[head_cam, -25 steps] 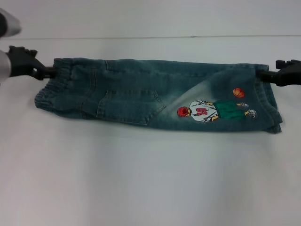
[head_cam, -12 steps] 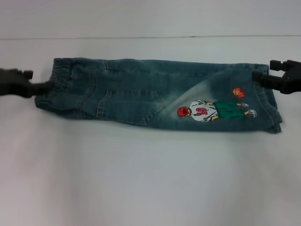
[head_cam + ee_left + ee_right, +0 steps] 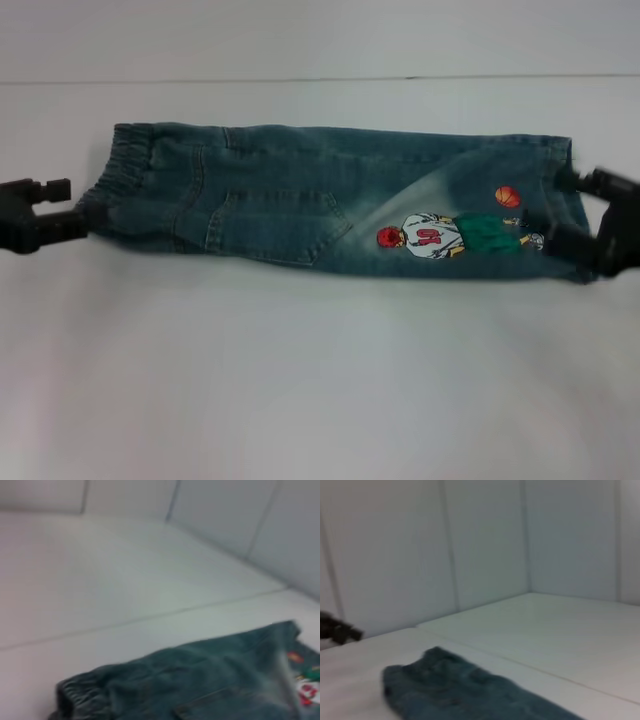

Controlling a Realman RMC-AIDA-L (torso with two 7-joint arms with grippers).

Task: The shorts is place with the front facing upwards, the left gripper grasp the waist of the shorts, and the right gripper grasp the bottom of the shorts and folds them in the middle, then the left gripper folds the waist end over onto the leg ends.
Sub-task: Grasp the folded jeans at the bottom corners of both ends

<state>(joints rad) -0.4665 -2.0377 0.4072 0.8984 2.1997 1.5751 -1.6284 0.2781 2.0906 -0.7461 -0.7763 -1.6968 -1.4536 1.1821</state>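
Observation:
The denim shorts (image 3: 300,195) lie flat on the white table, folded lengthwise. The elastic waist (image 3: 118,175) points left and the leg ends (image 3: 560,200) point right. A cartoon basketball player print (image 3: 440,235) shows near the leg ends. My left gripper (image 3: 68,206) is open just off the waist's near corner, its lower finger above the fabric edge. At the leg hem my right gripper (image 3: 562,210) is open, its fingers spread along the hem. The left wrist view shows the waistband (image 3: 80,695). In the right wrist view the shorts (image 3: 460,690) lie below.
The white table (image 3: 320,380) spreads wide in front of the shorts. A seam line (image 3: 320,78) runs along the back, with a pale wall behind. The left gripper (image 3: 337,630) shows far off in the right wrist view.
Both grippers left the far corners of the shorts and moved toward the near side. The left one is open beside the waist; the right one now spans the hem.

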